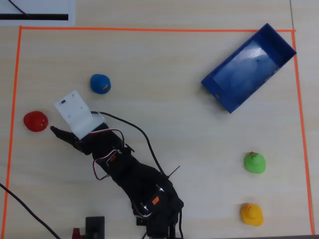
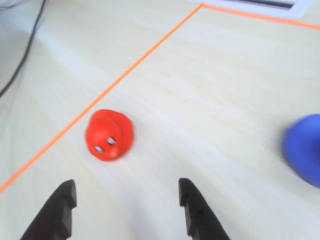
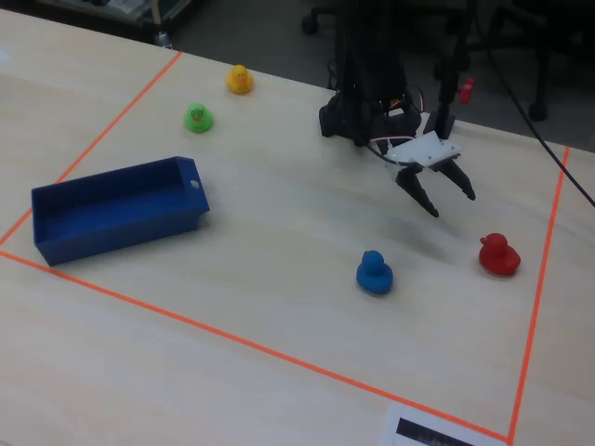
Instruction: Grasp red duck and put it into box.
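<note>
The red duck [image 1: 36, 121] stands on the table near the left orange tape line in the overhead view. In the wrist view it [image 2: 109, 135] sits just ahead of my gripper [image 2: 127, 186], a little left of centre, facing the camera. My gripper [image 3: 453, 204] is open and empty, hovering above the table a short way from the red duck [image 3: 498, 254], not touching it. The dark blue box [image 1: 215, 92] stands empty at the far right back of the overhead view and at the left of the fixed view [image 3: 116, 218].
A blue duck [image 1: 100, 83] stands close by, at the right edge of the wrist view [image 2: 305, 147]. A green duck [image 1: 254, 162] and a yellow duck [image 1: 251, 214] stand at the overhead view's lower right. Orange tape [image 1: 149, 29] frames the work area.
</note>
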`<action>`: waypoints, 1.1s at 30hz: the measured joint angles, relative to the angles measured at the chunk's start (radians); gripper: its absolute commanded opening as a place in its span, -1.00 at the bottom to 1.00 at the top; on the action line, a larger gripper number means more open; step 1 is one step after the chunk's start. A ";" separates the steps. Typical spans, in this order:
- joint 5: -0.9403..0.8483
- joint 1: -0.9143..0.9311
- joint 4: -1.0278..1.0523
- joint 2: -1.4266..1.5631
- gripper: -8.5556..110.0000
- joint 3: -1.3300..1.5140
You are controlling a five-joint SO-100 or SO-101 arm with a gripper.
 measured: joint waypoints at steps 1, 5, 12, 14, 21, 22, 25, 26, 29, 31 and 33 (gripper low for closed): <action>0.011 -0.008 -0.003 -0.029 -0.39 -0.026; 0.032 -0.032 -0.003 -0.172 -0.38 -0.144; 0.069 -0.063 -0.003 -0.376 -0.29 -0.314; 0.086 -0.078 -0.002 -0.417 -0.28 -0.348; 0.129 -0.121 0.048 -0.515 -0.29 -0.466; 0.129 -0.124 0.049 -0.523 -0.29 -0.479; 0.129 -0.126 0.054 -0.551 -0.29 -0.520; 0.129 -0.126 0.055 -0.557 -0.30 -0.529; 0.129 -0.126 0.063 -0.580 -0.31 -0.554; 0.129 -0.124 0.063 -0.595 -0.32 -0.568; 0.129 -0.121 0.063 -0.609 -0.34 -0.578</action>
